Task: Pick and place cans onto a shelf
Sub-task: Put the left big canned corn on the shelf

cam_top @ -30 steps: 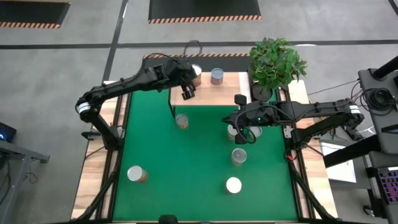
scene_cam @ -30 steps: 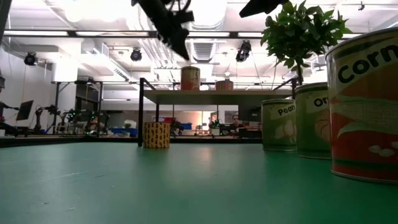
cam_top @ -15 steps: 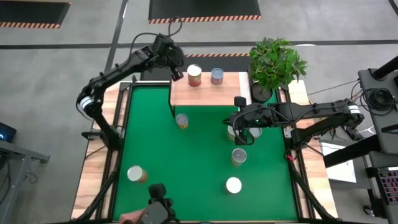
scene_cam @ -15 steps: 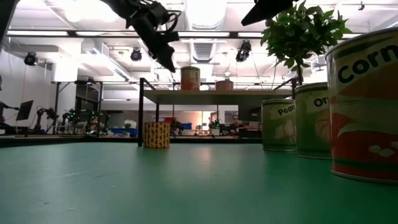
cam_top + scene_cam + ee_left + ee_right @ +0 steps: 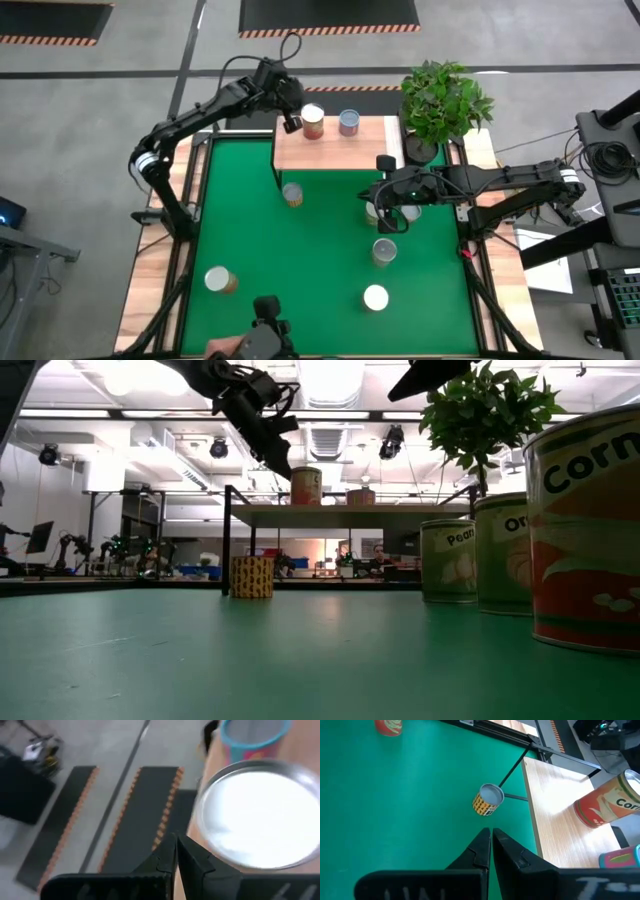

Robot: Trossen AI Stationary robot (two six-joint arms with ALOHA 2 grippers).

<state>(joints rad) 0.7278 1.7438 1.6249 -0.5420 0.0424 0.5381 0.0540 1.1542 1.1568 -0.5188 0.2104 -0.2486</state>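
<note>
The left hand [image 5: 290, 122], closed and empty, hangs beside the shelf [image 5: 335, 150] at 11 o'clock, near two cans [image 5: 313, 119]. The right hand [image 5: 388, 222], closed and empty, hovers over the desk [image 5: 300, 260] cans at 3 o'clock.

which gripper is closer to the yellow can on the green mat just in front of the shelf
Right, narrowly. The left gripper, shut, hangs at the shelf's rear left corner, behind the yellow can. The right gripper, shut, hovers across the mat to its right.
</note>
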